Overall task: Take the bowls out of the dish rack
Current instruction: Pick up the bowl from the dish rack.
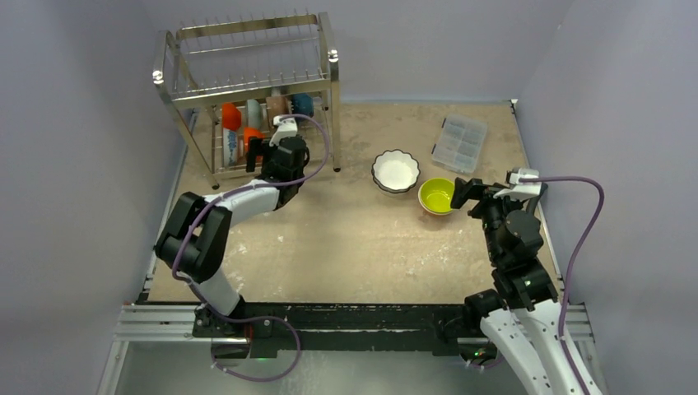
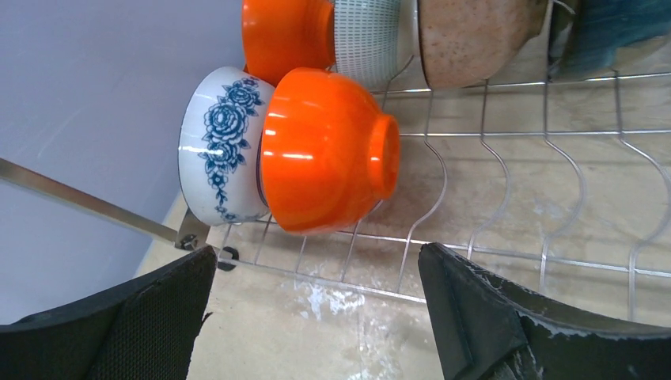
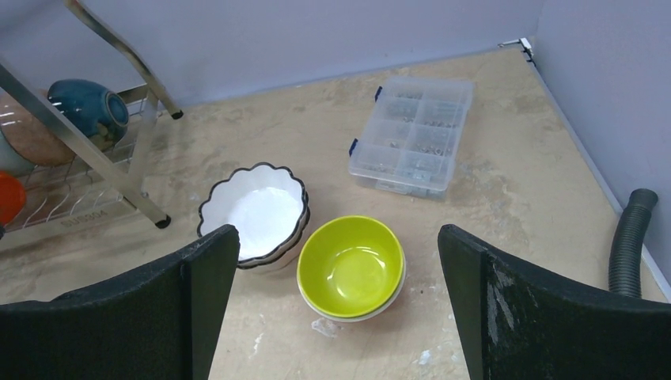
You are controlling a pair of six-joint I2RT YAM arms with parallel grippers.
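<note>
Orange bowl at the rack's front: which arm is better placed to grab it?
Left. The left pincer, open, faces the orange bowl in the dish rack; the right pincer hovers over the yellow-green bowl on the table.

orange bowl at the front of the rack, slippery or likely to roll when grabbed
Glossy glaze with bright highlights: the orange bowl probably slips easily. It stands on edge beside the blue-flowered bowl, so it may roll once freed.
</note>
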